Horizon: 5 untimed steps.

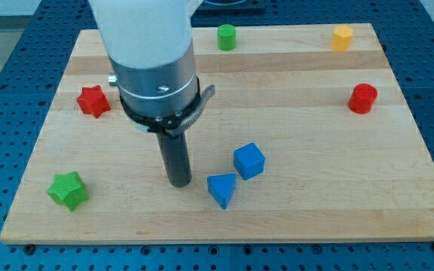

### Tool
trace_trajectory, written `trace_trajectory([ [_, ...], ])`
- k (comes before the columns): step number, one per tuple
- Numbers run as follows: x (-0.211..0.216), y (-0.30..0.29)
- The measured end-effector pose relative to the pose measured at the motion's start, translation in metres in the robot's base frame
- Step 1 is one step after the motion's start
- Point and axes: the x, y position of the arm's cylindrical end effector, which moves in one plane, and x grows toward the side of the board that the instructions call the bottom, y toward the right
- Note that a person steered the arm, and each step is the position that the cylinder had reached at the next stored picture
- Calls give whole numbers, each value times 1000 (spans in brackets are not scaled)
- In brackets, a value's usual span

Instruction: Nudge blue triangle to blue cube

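Near the table's (337,218) bottom edge, the blue triangle (221,189) sits just below-left of the blue cube (249,160), nearly touching; little nudging seems left. My tip (178,183) stands just left of the triangle. No fingers exist to report.

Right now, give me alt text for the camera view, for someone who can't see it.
My tip rests on a wooden board, just to the view's left of a blue triangle, which sits close beside a blue cube. Spread around the edges are a red star, green star, green cylinder, yellow block and red cylinder.
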Motion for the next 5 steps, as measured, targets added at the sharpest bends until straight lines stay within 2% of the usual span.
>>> trace_trajectory([
  [2, 23, 0],
  [5, 23, 25],
])
